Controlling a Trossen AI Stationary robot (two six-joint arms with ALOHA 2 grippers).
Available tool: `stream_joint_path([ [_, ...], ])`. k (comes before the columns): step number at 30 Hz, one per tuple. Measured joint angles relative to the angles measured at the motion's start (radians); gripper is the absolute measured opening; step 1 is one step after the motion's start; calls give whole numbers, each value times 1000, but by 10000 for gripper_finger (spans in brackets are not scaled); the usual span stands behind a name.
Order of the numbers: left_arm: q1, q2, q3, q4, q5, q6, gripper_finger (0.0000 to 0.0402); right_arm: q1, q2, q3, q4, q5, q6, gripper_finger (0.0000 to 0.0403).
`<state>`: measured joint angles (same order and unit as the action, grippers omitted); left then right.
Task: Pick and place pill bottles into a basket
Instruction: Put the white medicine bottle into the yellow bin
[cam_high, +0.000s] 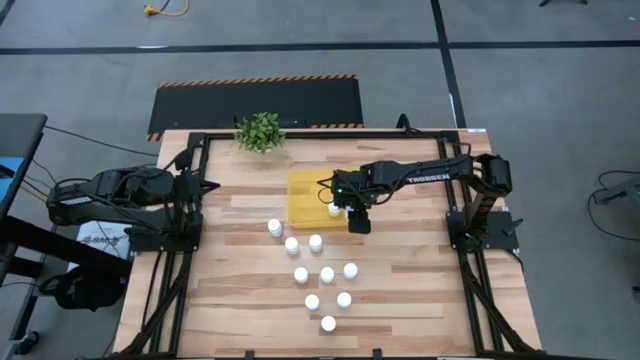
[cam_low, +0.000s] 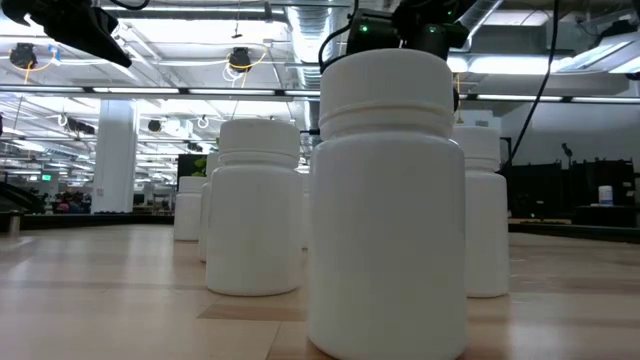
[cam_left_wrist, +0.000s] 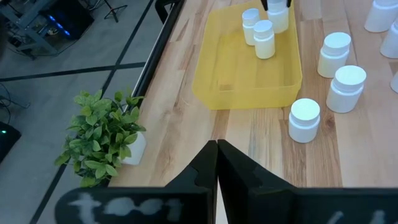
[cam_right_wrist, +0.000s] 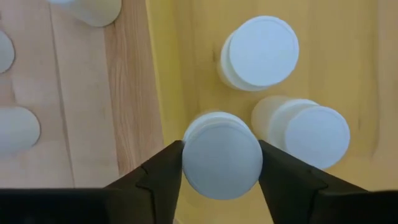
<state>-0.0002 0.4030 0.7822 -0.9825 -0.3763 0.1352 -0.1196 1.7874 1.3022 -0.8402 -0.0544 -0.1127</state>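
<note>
From above, the right end effector (cam_high: 346, 208) hung over the near right corner of the basket (cam_high: 303, 190), with a white bottle cap showing just beside it, while nine pill bottles (cam_high: 315, 242) stood loose on the surface (cam_high: 400, 280) nearer the camera; the left end effector (cam_high: 205, 184) waited at the left edge, well apart from the work. In the low view a near bottle (cam_low: 388, 200) stood tall in the middle of the picture and hid the basket, so the placement could not be judged from there. The left wrist view showed the left fingers (cam_left_wrist: 208, 168) pressed together and empty, a small plant (cam_left_wrist: 102, 134) beside them, and two bottles standing in the basket (cam_left_wrist: 230, 74) with the right arm's bottle at its far wall. In the right wrist view the fingers (cam_right_wrist: 163, 171) stood either side of the carried bottle (cam_right_wrist: 222, 154), touching or nearly so; whether they had let go I could not tell. That bottle sat just beside a second bottle (cam_right_wrist: 309, 134) and close to the basket wall (cam_right_wrist: 158, 93), so a crooked lift, or a finger brushing the neighbour, could likely tip either bottle or knock one against the wall
</note>
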Motion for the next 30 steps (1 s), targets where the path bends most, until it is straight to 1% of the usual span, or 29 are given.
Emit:
stream_joint_path([
  [3, 0, 0, 0, 0, 0, 0, 0, 0, 0, 0, 0, 0, 0, 196],
  [11, 0, 0, 0, 0, 0, 0, 0, 0, 0, 0, 0, 0, 0, 180],
  [24, 0, 0, 0, 0, 0, 0, 0, 0, 0, 0, 0, 0, 0, 178],
  [30, 0, 0, 0, 0, 0, 0, 0, 0, 1, -30, 13, -1, 0, 178],
])
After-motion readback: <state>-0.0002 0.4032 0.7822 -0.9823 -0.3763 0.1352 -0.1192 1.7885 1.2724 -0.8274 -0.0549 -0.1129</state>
